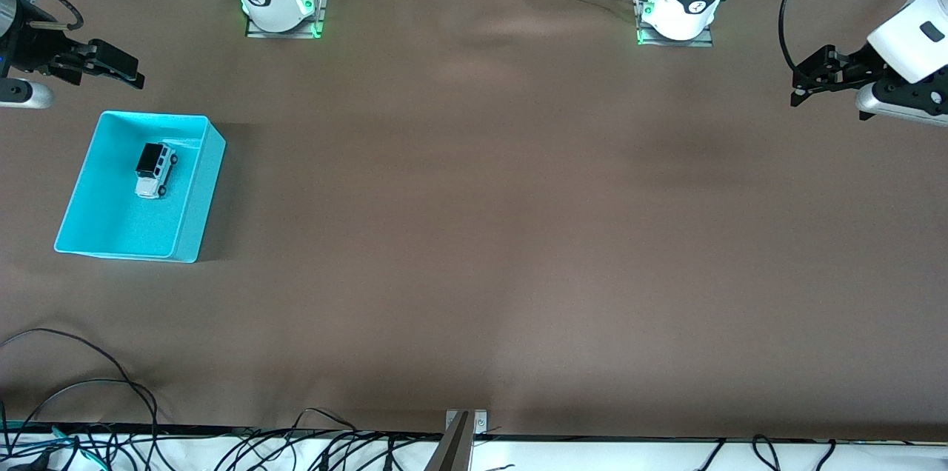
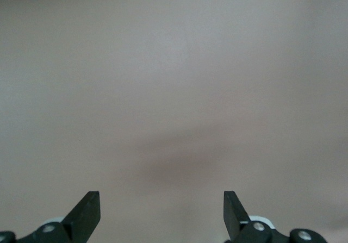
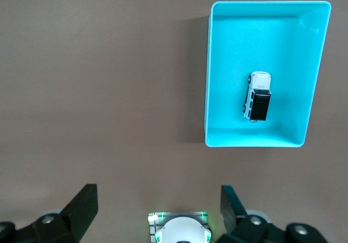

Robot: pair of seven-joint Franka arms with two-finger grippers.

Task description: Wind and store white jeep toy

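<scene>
The white jeep toy (image 1: 155, 169) has a black roof and stands on its wheels inside the cyan bin (image 1: 118, 230), toward the right arm's end of the table. In the right wrist view the white jeep toy (image 3: 257, 96) sits near the middle of the cyan bin (image 3: 285, 42). My right gripper (image 1: 132, 71) hangs open and empty above the table, just off the bin's edge on the robots' side; the right gripper (image 3: 159, 195) holds nothing. My left gripper (image 1: 798, 86) waits open over bare table at the left arm's end, and the left gripper (image 2: 161, 199) sees only brown table.
The brown table (image 1: 474, 234) spreads wide between the arms. Both arm bases (image 1: 278, 1) (image 1: 678, 8) stand along the edge farthest from the front camera. Loose cables (image 1: 89, 389) and a metal bracket (image 1: 465, 430) lie at the nearest edge.
</scene>
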